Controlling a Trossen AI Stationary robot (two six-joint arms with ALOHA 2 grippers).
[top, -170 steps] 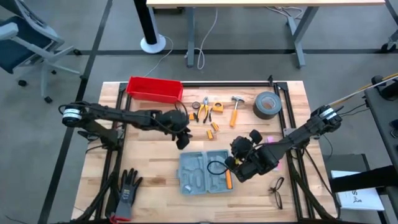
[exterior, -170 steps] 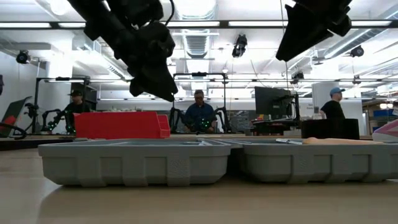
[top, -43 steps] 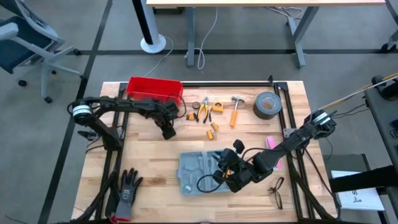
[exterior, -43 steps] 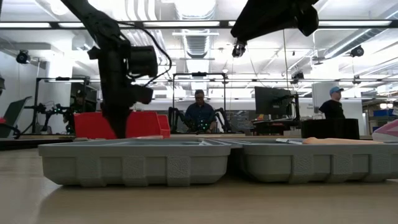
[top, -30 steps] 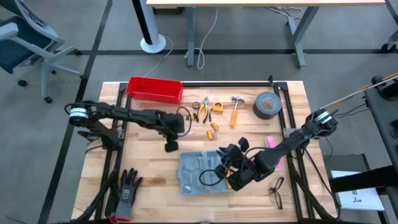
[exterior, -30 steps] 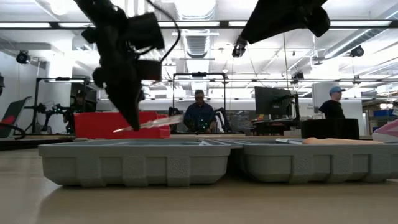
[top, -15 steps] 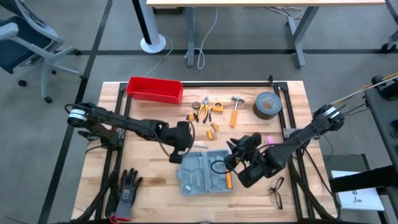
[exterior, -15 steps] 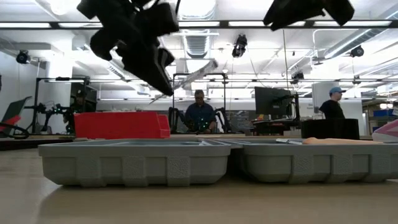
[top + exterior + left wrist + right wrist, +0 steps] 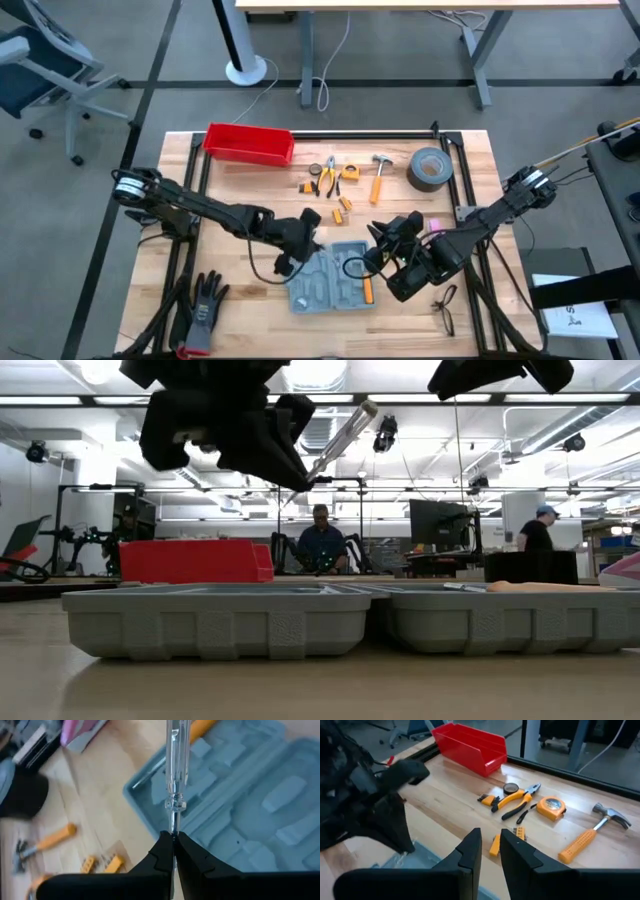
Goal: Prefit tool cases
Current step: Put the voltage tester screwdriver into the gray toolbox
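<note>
Case (image 9: 330,277) lying open, mid-table near the front edge. Left gripper (image 9: 173,840) above its left half, pinching the metal shaft of a clear-handled screwdriver (image 9: 177,757). Right gripper (image 9: 490,841) raised over its right side, jaws slightly parted, empty. Beyond: hammer (image 9: 592,831), pliers (image 9: 516,799), red bin (image 9: 248,143)

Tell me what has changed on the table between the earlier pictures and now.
The left gripper took a clear-handled screwdriver and carried it over the open tool case. The right gripper backed off the case. The case and loose tools stayed put.
</note>
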